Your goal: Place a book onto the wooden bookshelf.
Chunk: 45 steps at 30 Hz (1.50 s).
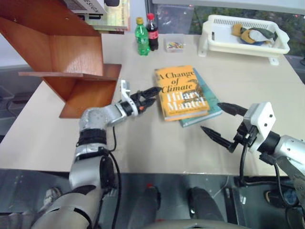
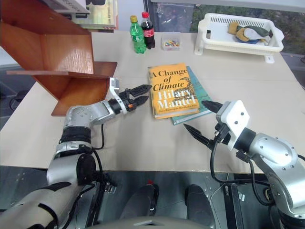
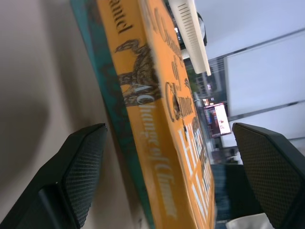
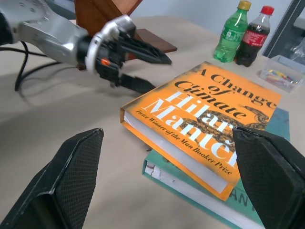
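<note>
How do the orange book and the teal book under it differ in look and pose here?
The orange book lies on top with its whole cover and title showing; the teal book lies beneath it, with its edges showing at the right and near sides. The open left end effector sits at the orange book's spine edge, not the teal book's. Both lie flat on the table.

Polished wooden bookshelf (image 1: 76, 57), matt table (image 1: 143, 143)

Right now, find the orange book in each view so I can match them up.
Left eye: book mid-table, right of the left gripper.
Right eye: book centre, atop the teal book.
Left wrist: book, spine on, between the open fingers.
Right wrist: book centre, on the teal book.
Shared landmark: the teal book beneath it.
</note>
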Available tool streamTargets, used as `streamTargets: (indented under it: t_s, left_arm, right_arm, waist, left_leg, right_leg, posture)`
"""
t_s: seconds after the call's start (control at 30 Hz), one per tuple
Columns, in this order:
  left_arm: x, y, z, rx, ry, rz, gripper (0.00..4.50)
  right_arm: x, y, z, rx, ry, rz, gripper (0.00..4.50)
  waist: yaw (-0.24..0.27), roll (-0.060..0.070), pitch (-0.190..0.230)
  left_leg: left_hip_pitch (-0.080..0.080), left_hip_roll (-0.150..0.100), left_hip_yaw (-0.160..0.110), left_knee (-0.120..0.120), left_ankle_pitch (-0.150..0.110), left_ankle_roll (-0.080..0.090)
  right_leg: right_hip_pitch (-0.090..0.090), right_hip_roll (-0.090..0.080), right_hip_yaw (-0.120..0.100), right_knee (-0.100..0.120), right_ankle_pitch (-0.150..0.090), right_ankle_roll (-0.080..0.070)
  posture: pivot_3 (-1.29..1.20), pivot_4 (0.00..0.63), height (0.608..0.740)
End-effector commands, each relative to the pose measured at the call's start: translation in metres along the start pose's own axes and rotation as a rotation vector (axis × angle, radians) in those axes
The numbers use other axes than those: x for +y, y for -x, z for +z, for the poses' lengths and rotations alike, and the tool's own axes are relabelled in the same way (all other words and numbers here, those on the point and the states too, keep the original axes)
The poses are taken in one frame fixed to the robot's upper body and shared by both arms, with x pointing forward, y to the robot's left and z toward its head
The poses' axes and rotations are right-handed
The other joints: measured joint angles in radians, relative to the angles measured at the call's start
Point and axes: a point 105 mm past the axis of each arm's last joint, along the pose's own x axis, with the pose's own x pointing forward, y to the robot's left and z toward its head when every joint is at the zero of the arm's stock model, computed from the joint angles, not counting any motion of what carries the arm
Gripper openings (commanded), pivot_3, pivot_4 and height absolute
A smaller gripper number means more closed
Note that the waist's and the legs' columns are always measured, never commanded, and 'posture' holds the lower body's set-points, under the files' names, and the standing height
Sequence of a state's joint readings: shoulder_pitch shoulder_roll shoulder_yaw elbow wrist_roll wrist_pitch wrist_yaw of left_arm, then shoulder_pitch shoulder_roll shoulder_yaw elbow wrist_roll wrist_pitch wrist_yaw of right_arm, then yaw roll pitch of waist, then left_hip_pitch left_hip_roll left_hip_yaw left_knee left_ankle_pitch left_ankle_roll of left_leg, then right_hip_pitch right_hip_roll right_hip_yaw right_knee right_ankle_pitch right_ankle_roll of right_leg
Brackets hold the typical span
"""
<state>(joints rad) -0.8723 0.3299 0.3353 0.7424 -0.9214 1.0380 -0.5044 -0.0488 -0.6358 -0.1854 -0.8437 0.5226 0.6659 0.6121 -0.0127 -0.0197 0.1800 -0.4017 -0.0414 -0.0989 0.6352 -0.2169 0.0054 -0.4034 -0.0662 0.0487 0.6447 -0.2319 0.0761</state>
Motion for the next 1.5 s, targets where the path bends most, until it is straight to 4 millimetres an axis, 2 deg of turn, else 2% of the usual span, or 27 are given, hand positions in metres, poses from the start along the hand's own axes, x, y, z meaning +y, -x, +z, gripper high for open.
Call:
streamTargets:
  t_s: [0.03, 0.37, 0.47, 0.6, 0.67, 0.7, 0.77, 0.9, 1.0, 1.07, 1.1, 1.17, 1.27, 1.33, 1.4, 1.5]
  left_arm:
    - [-0.004, -0.012, 0.005, -0.007, 0.046, -0.032, 4.50]
    - [-0.009, -0.032, -0.011, 0.080, 0.089, -0.085, 4.50]
    - [-0.010, -0.034, -0.013, 0.091, 0.114, -0.099, 3.76]
    - [-0.009, -0.031, -0.015, 0.105, 0.136, -0.102, 1.79]
    - [-0.008, -0.029, -0.014, 0.099, 0.150, -0.100, 1.13]
    - [-0.009, -0.027, -0.012, 0.093, 0.166, -0.105, 0.58]
    - [-0.012, -0.022, -0.007, 0.092, 0.188, -0.120, 0.38]
    - [-0.019, -0.008, 0.004, 0.084, 0.206, -0.147, 0.38]
    - [-0.033, 0.006, 0.014, 0.081, 0.192, -0.187, 0.38]
    - [-0.060, 0.023, 0.016, 0.101, 0.042, -0.227, 0.38]
    - [-0.074, 0.032, 0.012, 0.104, -0.088, -0.224, 0.38]
    - [-0.093, 0.043, 0.004, 0.095, -0.212, -0.232, 0.38]
    - [-0.109, 0.059, -0.011, 0.095, -0.492, -0.163, 0.38]
    - [-0.112, 0.065, -0.017, 0.092, -0.676, -0.100, 0.38]
    - [-0.119, 0.071, -0.015, 0.066, -0.877, -0.051, 0.38]
    - [-0.128, 0.079, -0.007, 0.038, -1.328, 0.038, 0.38]
  right_arm:
    - [0.002, 0.005, 0.015, -0.030, 0.060, -0.037, 4.45]
    - [0.002, 0.010, 0.015, -0.006, 0.064, -0.086, 4.45]
    - [0.001, 0.011, 0.014, 0.001, 0.062, -0.095, 4.50]
    - [0.002, 0.012, 0.013, 0.011, 0.058, -0.101, 4.50]
    - [0.002, 0.011, 0.012, 0.013, 0.058, -0.100, 4.50]
    - [0.002, 0.010, 0.012, 0.013, 0.057, -0.099, 4.50]
    - [0.001, 0.009, 0.011, 0.012, 0.058, -0.096, 4.50]
    - [0.000, 0.005, 0.012, 0.006, 0.059, -0.087, 4.50]
    - [0.000, 0.003, 0.011, 0.003, 0.058, -0.074, 4.50]
    - [-0.002, 0.000, 0.009, -0.003, 0.053, -0.061, 4.50]
    - [-0.002, -0.001, 0.009, -0.007, 0.050, -0.054, 4.50]
    - [-0.004, -0.004, 0.008, -0.013, 0.045, -0.043, 4.50]
    - [-0.006, -0.006, 0.004, -0.014, 0.036, -0.021, 4.50]
    - [-0.008, -0.008, 0.002, -0.014, 0.033, -0.011, 4.50]
    - [-0.009, -0.010, 0.000, -0.014, 0.032, 0.002, 4.50]
    - [-0.012, -0.012, -0.002, -0.019, 0.029, 0.020, 4.50]
  waist:
    - [0.000, 0.000, 0.000]
    - [-0.001, -0.001, 0.000]
    - [-0.001, -0.001, 0.000]
    - [-0.001, -0.001, 0.000]
    - [-0.001, -0.001, 0.000]
    - [-0.002, -0.001, 0.000]
    - [-0.003, -0.001, 0.000]
    - [-0.008, -0.001, 0.000]
    - [-0.007, -0.001, 0.000]
    - [-0.008, -0.001, 0.001]
    - [-0.010, -0.001, 0.001]
    - [-0.008, -0.001, 0.001]
    - [-0.001, -0.001, 0.000]
    - [0.001, -0.001, 0.000]
    - [0.000, -0.001, 0.000]
    - [0.000, -0.001, 0.001]
  left_leg:
    - [0.000, 0.000, 0.000, 0.000, 0.000, 0.000]
    - [-0.001, -0.001, 0.000, 0.000, 0.000, 0.000]
    - [-0.001, -0.001, 0.000, 0.000, 0.000, 0.000]
    - [-0.001, -0.001, 0.000, 0.000, 0.000, 0.000]
    - [-0.001, -0.001, 0.000, 0.000, 0.000, 0.000]
    - [-0.001, -0.001, 0.000, 0.000, 0.000, 0.000]
    - [-0.001, 0.000, 0.000, 0.000, 0.000, 0.000]
    - [-0.001, 0.000, 0.000, 0.000, 0.000, 0.000]
    - [-0.001, 0.001, 0.000, 0.000, 0.000, 0.000]
    - [-0.001, 0.002, -0.001, 0.000, 0.000, 0.000]
    - [-0.001, 0.002, -0.001, 0.000, 0.000, 0.000]
    - [-0.004, 0.004, -0.004, 0.000, 0.000, -0.001]
    - [-0.011, 0.003, -0.005, 0.004, 0.002, -0.005]
    - [-0.011, 0.002, -0.004, 0.003, 0.002, -0.005]
    - [-0.010, 0.002, -0.004, 0.003, 0.002, -0.005]
    - [-0.011, 0.001, 0.000, 0.003, 0.002, -0.005]
  right_leg:
    - [0.000, 0.000, 0.000, 0.000, 0.000, 0.000]
    - [0.000, 0.000, -0.001, 0.000, 0.000, 0.000]
    - [0.000, -0.001, -0.001, 0.000, 0.000, 0.000]
    - [0.000, 0.000, -0.001, 0.000, 0.000, 0.000]
    - [0.000, 0.000, -0.001, 0.000, 0.000, 0.000]
    - [0.000, -0.001, -0.001, 0.000, 0.000, 0.000]
    - [0.000, 0.000, 0.000, 0.000, 0.000, 0.000]
    - [-0.001, 0.000, 0.000, 0.001, 0.000, 0.000]
    - [-0.001, 0.000, 0.000, 0.001, 0.000, 0.000]
    - [-0.001, 0.000, 0.000, 0.001, 0.000, 0.000]
    - [-0.002, 0.000, 0.000, 0.002, 0.000, 0.000]
    - [-0.005, -0.002, 0.002, 0.003, 0.000, 0.000]
    - [-0.011, -0.003, 0.002, 0.004, 0.001, 0.001]
    - [-0.011, -0.003, 0.002, 0.005, 0.001, 0.001]
    - [-0.011, -0.003, 0.002, 0.005, 0.001, 0.000]
    - [-0.011, -0.002, 0.001, 0.005, 0.001, 0.000]
  posture:
    - [0.00, 0.150, 0.740]
    - [0.00, 0.150, 0.740]
    - [0.00, 0.150, 0.740]
    - [0.00, 0.150, 0.740]
    - [0.00, 0.150, 0.740]
    - [0.00, 0.150, 0.740]
    - [0.00, 0.150, 0.740]
    - [0.00, 0.150, 0.740]
    - [0.00, 0.150, 0.740]
    - [0.00, 0.150, 0.740]
    - [0.00, 0.150, 0.740]
    - [0.00, 0.150, 0.740]
    - [0.00, 0.150, 0.740]
    - [0.00, 0.150, 0.740]
    - [0.00, 0.150, 0.740]
    - [0.00, 0.150, 0.740]
